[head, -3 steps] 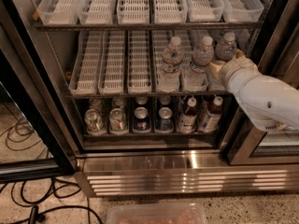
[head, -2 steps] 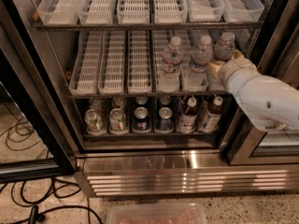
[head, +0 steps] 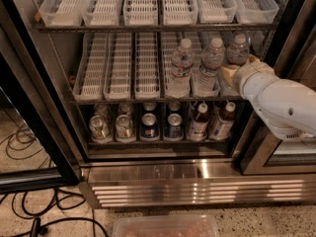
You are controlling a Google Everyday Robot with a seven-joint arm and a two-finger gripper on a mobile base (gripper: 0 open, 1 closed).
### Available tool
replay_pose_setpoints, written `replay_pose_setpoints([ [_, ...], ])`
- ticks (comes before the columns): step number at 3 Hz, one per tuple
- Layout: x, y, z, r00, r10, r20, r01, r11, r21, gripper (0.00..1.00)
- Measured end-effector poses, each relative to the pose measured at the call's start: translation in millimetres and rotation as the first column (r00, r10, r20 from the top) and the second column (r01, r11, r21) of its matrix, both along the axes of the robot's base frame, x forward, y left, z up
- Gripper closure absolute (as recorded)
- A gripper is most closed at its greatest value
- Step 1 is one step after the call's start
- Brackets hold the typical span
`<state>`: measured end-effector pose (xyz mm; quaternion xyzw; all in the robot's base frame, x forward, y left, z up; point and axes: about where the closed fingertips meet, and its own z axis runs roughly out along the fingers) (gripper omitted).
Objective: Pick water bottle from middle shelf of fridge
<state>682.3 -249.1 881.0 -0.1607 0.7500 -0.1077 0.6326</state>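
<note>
3rd, rightmost water bottle [head: 238, 47] upright at right end of middle shelf [head: 123, 101] of fridge [head: 197, 186]; nearest the arm [head: 281, 100] | gripper [head: 241, 67] level with its body; jaws closed on it in side pinch | not yet lifted

Smooth white rounded arm [head: 276, 100]; tan gripper [head: 231, 74] at middle shelf [head: 148, 101].

Gripper [head: 228, 74] at right end of middle shelf [head: 123, 101], beside water bottle [head: 211, 63].
</note>
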Motion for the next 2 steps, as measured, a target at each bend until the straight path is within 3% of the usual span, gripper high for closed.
replay_pose_setpoints([
  [1, -12.0, 5.6, 23.4, 0.9994, 0.032, 0.016, -0.033, 0.998, 0.053, 1.00],
  [2, -12.4, 6.1, 20.6, 0.9993, 0.034, 0.017, -0.035, 0.998, 0.056, 1.00],
])
